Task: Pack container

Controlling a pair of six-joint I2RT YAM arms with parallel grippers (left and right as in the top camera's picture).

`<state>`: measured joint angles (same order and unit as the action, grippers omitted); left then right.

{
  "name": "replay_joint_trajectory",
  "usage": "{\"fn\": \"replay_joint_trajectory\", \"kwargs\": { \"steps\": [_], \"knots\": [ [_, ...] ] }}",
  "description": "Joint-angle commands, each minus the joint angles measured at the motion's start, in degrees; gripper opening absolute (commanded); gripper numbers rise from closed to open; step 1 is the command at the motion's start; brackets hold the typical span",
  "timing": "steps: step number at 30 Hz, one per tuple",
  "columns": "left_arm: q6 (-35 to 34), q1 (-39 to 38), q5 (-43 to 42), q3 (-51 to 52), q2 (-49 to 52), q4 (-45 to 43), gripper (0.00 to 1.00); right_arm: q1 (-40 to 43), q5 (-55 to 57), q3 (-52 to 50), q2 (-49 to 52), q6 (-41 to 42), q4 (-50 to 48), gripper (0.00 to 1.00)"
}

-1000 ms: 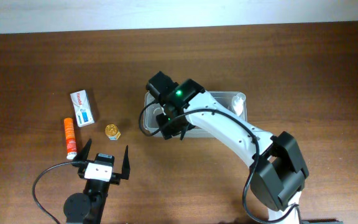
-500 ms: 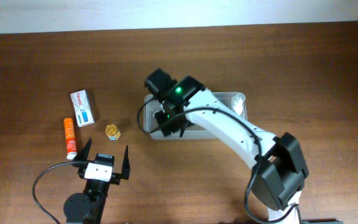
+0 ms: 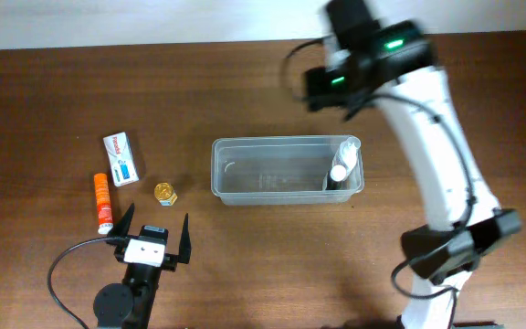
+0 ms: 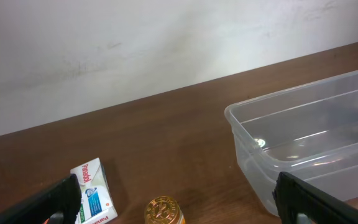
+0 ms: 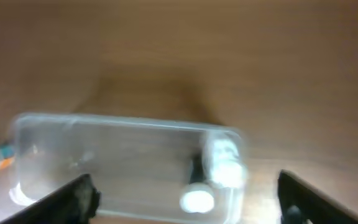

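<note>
The clear container (image 3: 245, 143) lies at the table's middle. At its right end are a white bottle (image 3: 340, 168) and a clear one. My right gripper (image 3: 334, 91) is high above the table behind the container, open and empty. In the right wrist view it (image 5: 188, 202) looks down on the container (image 5: 42, 124) and the white bottle (image 5: 222, 163), blurred. My left gripper (image 3: 157, 217) is open and empty near the front left. In its view it (image 4: 176, 205) faces a gold-capped jar (image 4: 163, 211), with the container (image 4: 247, 124) to the right.
On the left lie a white and blue box (image 3: 121, 158), an orange tube (image 3: 103, 202) and the gold-capped jar (image 3: 164, 193). The box also shows in the left wrist view (image 4: 92, 193). A pale wall runs along the table's far edge.
My right arm has risen from the container's left end and swung to the back right, empty. The whole container now shows. The left arm has not moved.
</note>
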<state>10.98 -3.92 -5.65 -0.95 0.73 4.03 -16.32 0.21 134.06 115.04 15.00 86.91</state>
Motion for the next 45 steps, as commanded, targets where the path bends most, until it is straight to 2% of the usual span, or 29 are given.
{"fn": "replay_joint_trajectory", "kwargs": {
  "steps": [1, 7, 14, 19, 25, 28, 32, 38, 40, 45],
  "knots": [
    [0.90, 0.35, -0.59, 0.44, -0.37, -0.09, 0.99, 9.46, 1.99, 1.60, -1.22, 0.00, 2.34, 0.98],
    [0.92, 0.35, -0.59, 0.44, -0.39, -0.09, 0.99, 23.80, 1.99, 1.51, -1.20, 0.00, 3.17, 0.98],
    [0.92, 0.35, -0.59, 0.44, -0.39, -0.31, 0.99, 35.87, 1.99, 1.51, -1.18, 0.00, 3.13, 0.98],
    [0.92, 0.35, -0.59, 0.42, -0.39, -1.53, 1.00, 40.54, 1.99, 1.51, -1.18, 0.00, 3.13, 0.98],
    [0.63, 0.35, -3.21, -0.76, -0.22, -9.84, 0.99, 43.08, 1.99, 1.51, -1.18, 0.00, 3.10, 0.98],
    [0.61, 0.72, -3.17, -5.60, 2.47, -4.74, 0.99, 43.34, 1.99, 1.51, -1.18, 0.00, 3.10, 0.98],
    [0.68, 3.78, -4.50, -16.50, 14.12, 1.64, 0.99, 43.34, 1.99, 1.51, -1.18, 0.00, 3.10, 0.98],
    [0.68, 9.05, -16.98, -36.33, 37.70, 9.94, 0.99, 43.34, 1.99, 1.51, -1.18, 0.00, 3.13, 0.98],
    [0.68, 10.38, -19.56, -43.47, 46.23, 15.39, 0.99, 43.34, 1.99, 1.51, -1.18, 0.00, 3.10, 0.98],
    [0.72, 12.41, -19.63, -58.18, 63.58, 30.64, 0.99, 43.34, 1.99, 1.51, -1.18, 0.00, 3.10, 0.98]
  ]
}}
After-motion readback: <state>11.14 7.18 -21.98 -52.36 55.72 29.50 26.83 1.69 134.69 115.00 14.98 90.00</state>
